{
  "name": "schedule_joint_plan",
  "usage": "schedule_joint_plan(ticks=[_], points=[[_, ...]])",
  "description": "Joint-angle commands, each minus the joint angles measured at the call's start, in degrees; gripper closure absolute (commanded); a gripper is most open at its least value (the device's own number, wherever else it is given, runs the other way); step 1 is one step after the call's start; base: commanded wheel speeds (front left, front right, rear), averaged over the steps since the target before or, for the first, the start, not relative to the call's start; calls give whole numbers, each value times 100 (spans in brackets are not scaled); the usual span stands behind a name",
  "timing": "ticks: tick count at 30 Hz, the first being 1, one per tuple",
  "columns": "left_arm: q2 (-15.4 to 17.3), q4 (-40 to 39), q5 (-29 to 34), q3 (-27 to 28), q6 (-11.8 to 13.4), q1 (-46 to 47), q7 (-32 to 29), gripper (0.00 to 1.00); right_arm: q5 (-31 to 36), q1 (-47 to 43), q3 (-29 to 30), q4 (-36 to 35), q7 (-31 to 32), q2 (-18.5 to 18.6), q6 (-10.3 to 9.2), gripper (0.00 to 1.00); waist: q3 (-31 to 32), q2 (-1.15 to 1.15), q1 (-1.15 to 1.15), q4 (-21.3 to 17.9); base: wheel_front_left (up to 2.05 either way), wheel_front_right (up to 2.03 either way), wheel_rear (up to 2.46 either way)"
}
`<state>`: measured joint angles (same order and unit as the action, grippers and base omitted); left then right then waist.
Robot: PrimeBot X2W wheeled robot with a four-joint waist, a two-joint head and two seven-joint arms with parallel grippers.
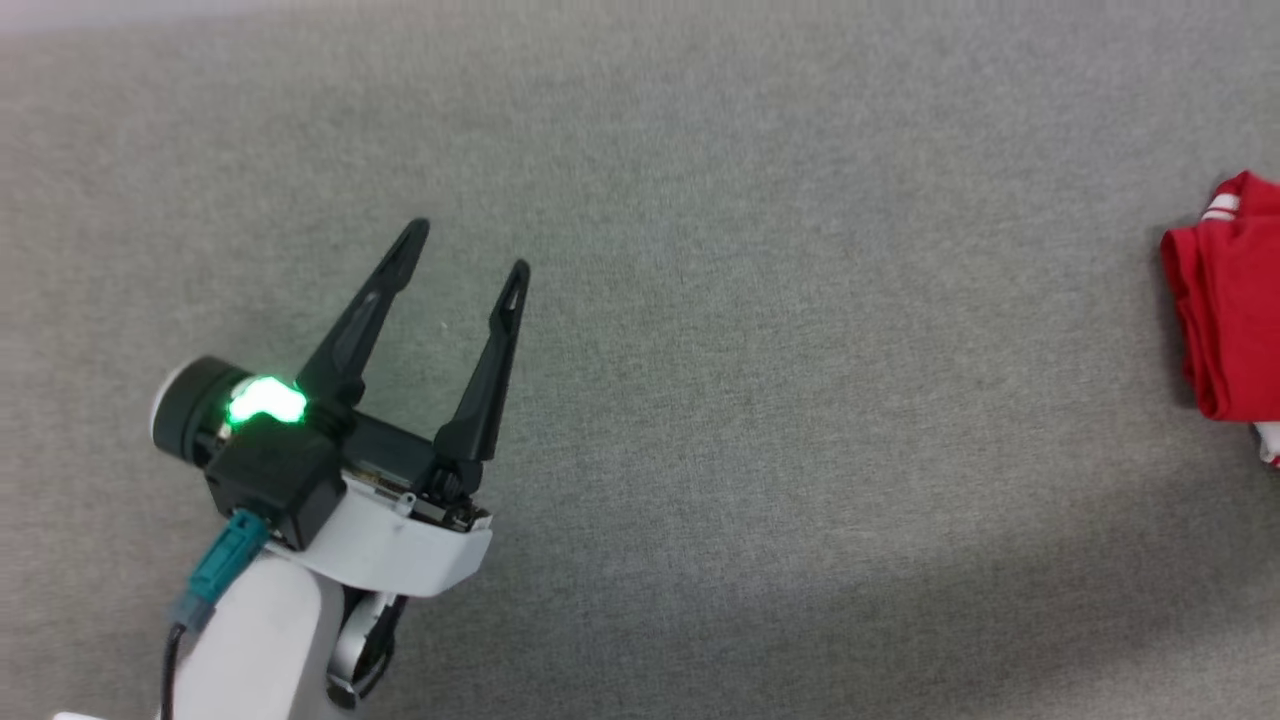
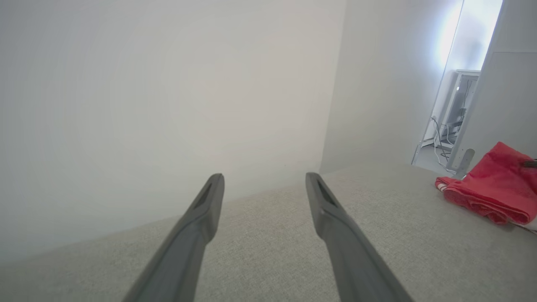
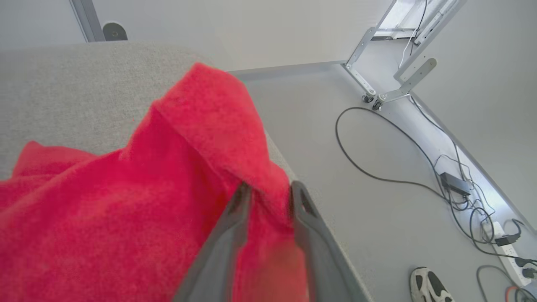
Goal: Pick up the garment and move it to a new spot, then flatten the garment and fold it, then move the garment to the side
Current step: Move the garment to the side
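— So, where is the garment (image 1: 1235,300)?
— Far over at the right side of the table (image 1: 750,350) in the head view. It is bunched in red folds, with a bit of white striped trim showing.
— How does it lie relative to the left gripper (image 1: 469,249)?
— Well apart. That gripper is at the lower left over bare grey table, its fingers spread wide with nothing between them. Its own wrist view looks along the table toward a pale wall (image 2: 168,84), and the red heap sits off to the right.
— And the right gripper (image 3: 270,186)?
— Narrow. In its wrist view a ridge of red cloth fills the gap between the two fingers. The cloth rises in a peak just beyond the tips, so it holds the garment by a fold.
— Whereabouts on the table?
— Close to the table's edge. The floor (image 3: 335,176) lies beyond it, with cables (image 3: 379,178) trailing across and a shoe (image 3: 428,287) at the bottom.
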<state>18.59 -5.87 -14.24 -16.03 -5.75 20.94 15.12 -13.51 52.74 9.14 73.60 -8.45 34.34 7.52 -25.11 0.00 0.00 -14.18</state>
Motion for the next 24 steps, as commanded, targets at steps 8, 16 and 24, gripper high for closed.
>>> schedule_joint_plan(ticks=[8,16,24], points=[[-279,379,-276,270,36,-514,-2,0,295,3,-397,-117,-290,-6,-7,0,871,0,0,283,0,0,0],[-588,692,-254,715,13,-1168,-1,0,167,-458,-1400,-578,-393,-663,-7,0,1580,0,0,786,0,0,0],[-776,864,-67,1212,-22,-1875,-1,0,-842,-1481,-2153,-1739,-611,-1197,-7,0,2261,0,0,1284,0,0,0]])
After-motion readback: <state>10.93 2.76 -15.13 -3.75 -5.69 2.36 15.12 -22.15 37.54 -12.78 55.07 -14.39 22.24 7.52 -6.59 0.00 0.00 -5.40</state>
